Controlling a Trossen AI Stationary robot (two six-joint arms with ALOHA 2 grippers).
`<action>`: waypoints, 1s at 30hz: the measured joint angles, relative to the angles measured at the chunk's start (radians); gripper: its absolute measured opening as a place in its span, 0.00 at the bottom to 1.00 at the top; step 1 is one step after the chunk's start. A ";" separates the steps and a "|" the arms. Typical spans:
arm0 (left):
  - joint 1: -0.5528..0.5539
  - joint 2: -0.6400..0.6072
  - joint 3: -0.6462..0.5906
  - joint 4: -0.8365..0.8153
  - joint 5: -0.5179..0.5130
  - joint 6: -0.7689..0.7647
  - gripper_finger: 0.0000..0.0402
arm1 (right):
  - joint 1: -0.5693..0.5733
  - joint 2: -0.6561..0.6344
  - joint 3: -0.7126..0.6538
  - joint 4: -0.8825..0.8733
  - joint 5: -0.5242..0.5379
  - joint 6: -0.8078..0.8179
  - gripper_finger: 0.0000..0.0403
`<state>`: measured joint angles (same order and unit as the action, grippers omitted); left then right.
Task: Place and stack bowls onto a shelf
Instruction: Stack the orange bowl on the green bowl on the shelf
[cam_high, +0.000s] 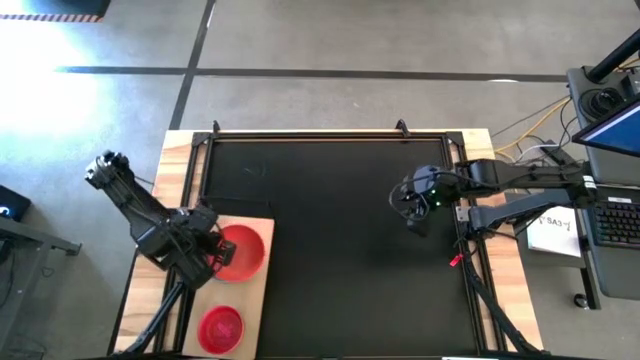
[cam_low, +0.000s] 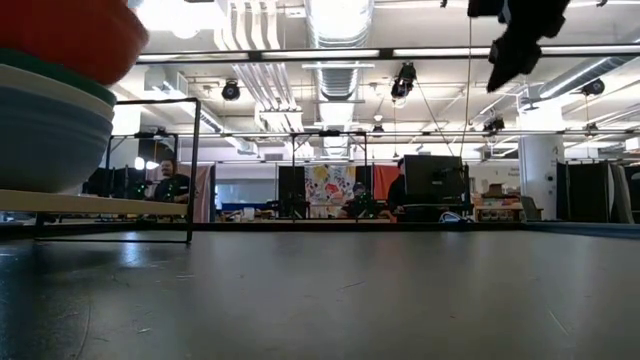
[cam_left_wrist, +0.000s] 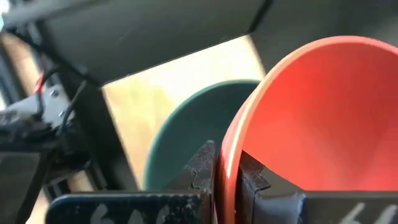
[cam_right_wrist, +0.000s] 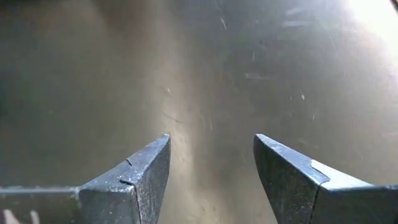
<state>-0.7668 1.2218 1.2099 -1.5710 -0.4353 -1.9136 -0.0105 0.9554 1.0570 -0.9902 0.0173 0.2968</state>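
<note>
The left gripper (cam_left_wrist: 225, 180) is clamped on the rim of the red bowl (cam_high: 241, 250), which sits over the wooden shelf (cam_high: 262, 290) at the table's (cam_high: 340, 240) left edge. Beneath the red bowl, a teal bowl (cam_left_wrist: 186, 137) is nested. A second stack topped by a magenta bowl (cam_high: 221, 327) rests nearer the shelf's front end. The right gripper (cam_right_wrist: 211, 180) hangs above bare tabletop, well apart from the shelf, fingers spread and empty.

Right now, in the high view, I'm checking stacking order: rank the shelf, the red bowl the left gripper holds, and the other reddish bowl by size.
1. Shelf
2. Red bowl in the left gripper
3. Other reddish bowl, clearly smaller
</note>
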 joint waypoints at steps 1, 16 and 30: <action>-0.012 -0.005 -0.024 -0.001 0.007 -0.028 0.01 | 0.000 0.000 -0.015 0.002 0.000 0.000 0.54; -0.048 0.001 -0.147 0.041 0.076 -0.117 0.01 | 0.000 -0.017 -0.247 0.210 -0.270 -0.091 0.54; -0.049 0.006 -0.143 0.047 0.183 -0.115 0.16 | -0.005 -0.015 -0.264 0.156 -0.111 -0.045 0.54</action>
<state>-0.8154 1.2282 1.0666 -1.5238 -0.2519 -2.0285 -0.0158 0.9401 0.7933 -0.8345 -0.0935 0.2516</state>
